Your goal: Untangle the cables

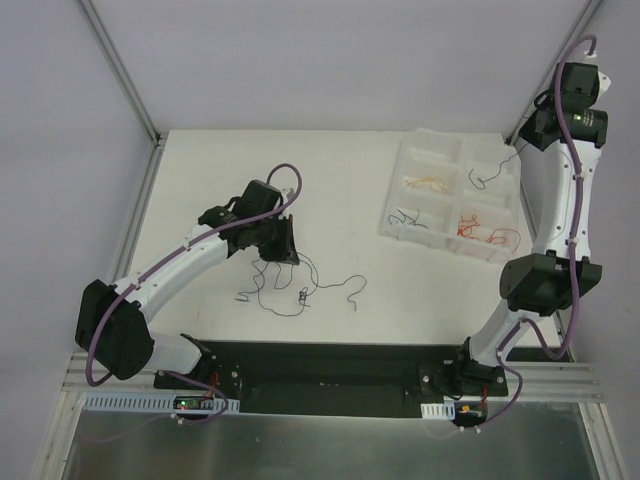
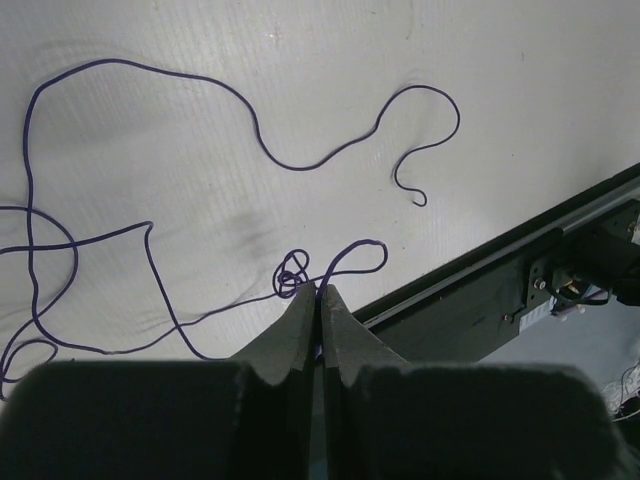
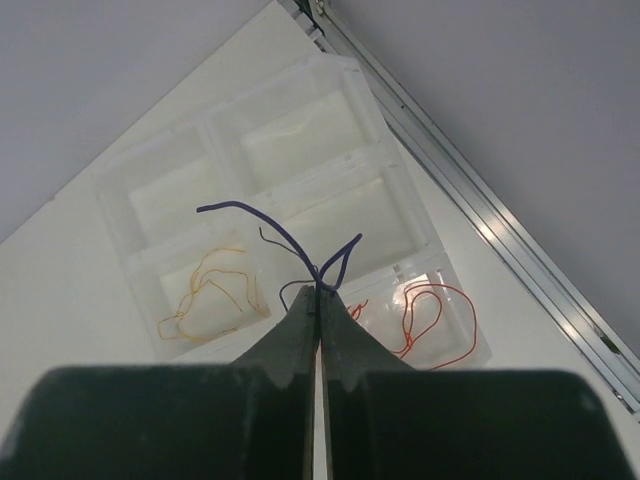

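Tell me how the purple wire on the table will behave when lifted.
Probably floppy: the purple wire lies in loose curls and loops. Likely light, being so thin. The small knot at the shut left gripper and crossing strands suggest it may snag and drag together.

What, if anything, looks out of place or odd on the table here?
Nothing is spilled or damaged. The white tray sits skewed on the table. The tangled cables lie outside it, knotted, pinched by the shut left tool. The right tool holds a purple strand high above the tray.
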Controlling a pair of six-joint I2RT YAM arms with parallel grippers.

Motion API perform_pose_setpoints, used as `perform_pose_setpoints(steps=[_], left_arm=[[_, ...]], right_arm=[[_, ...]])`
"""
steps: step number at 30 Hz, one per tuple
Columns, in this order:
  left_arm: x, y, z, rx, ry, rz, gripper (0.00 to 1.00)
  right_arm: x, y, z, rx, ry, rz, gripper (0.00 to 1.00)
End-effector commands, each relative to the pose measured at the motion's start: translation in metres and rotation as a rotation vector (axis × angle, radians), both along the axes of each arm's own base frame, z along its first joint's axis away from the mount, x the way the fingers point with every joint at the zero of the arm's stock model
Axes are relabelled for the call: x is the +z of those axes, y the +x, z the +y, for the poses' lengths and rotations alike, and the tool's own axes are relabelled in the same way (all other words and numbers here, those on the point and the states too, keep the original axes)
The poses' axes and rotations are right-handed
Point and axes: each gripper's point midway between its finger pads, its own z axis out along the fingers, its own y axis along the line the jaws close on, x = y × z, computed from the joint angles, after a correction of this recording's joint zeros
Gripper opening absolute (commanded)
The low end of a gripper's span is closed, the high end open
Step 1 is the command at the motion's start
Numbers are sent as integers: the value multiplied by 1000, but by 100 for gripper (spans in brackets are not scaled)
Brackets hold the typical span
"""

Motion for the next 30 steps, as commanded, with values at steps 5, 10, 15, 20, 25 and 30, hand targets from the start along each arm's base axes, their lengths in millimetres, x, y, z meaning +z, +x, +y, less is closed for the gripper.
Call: perform_pose_setpoints(steps=[5, 10, 15, 20, 25, 30], left_arm=[[36, 11, -14, -126, -56, -126, 0], [37, 10, -17, -162, -58, -117, 0], [40, 7, -14, -168, -52, -126, 0], [44, 5, -10, -155, -49, -137, 0], [51, 2, -6, -147, -53, -157, 0], [55, 0, -5, -138, -53, -162, 0]], right_arm=[[-50, 8, -21, -22, -70, 120, 0], [-84, 19, -25, 12, -77, 184, 1], [-137, 28, -6, 73, 43, 257, 1], [-185, 40, 10, 105, 161, 326, 1], [-204, 41, 19, 106, 235, 391, 2], [-206, 39, 21, 113, 282, 406, 8]])
